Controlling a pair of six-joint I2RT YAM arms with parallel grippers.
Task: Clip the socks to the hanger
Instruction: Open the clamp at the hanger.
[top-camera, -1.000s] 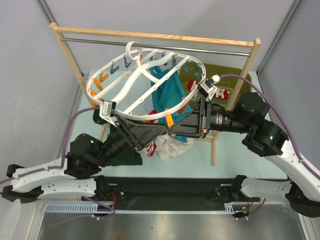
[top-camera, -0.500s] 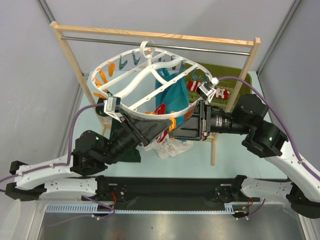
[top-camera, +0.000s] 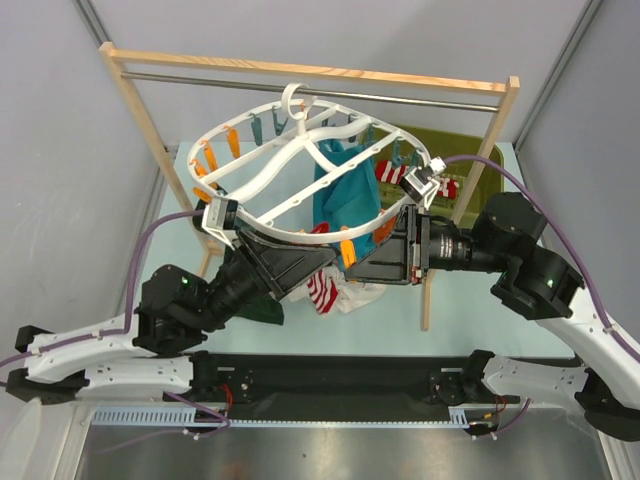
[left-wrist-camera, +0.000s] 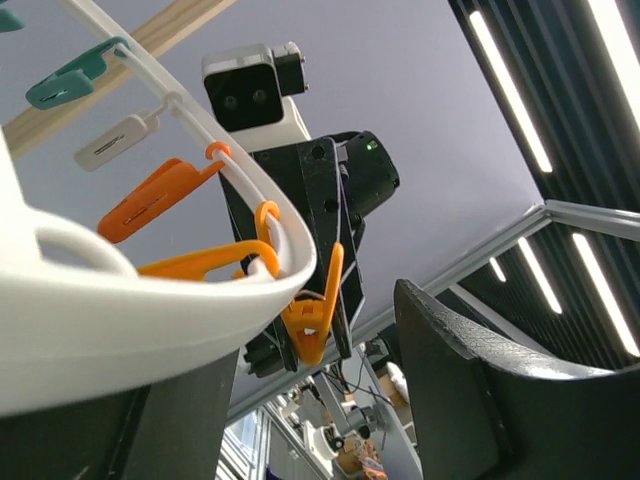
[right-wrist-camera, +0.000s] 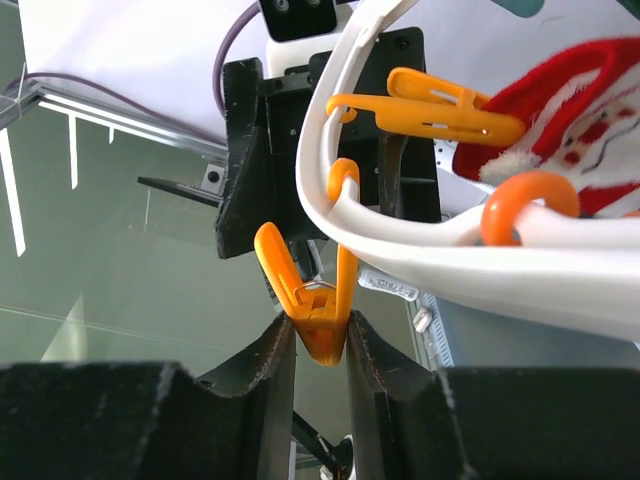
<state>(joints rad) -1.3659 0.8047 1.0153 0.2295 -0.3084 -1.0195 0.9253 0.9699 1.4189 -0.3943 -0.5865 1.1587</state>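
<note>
The white round hanger (top-camera: 262, 172) hangs by its hook from the rod, tilted. My right gripper (top-camera: 362, 262) is shut on an orange clip (top-camera: 346, 249) on its near rim; in the right wrist view the fingers (right-wrist-camera: 275, 370) pinch the clip's tail (right-wrist-camera: 322, 335). My left gripper (top-camera: 305, 262) is open under the same rim; in the left wrist view the rim (left-wrist-camera: 130, 330) lies over one finger and the other finger (left-wrist-camera: 500, 400) stands well apart. A red-and-white sock (top-camera: 321, 290) hangs from the hanger. It is clipped to the near rim.
A wooden rack (top-camera: 310, 72) with a metal rod spans the back. A teal cloth (top-camera: 345, 190) hangs from the hanger. An olive-green bin stands at the back right, and dark cloth (top-camera: 258, 310) sits by the left arm. A white cloth (top-camera: 355, 296) lies below the sock.
The hanger's hook has slid right along the rod and the frame has tilted up. Both grippers have shifted under the near rim. The striped sock on the hanger now shows more.
</note>
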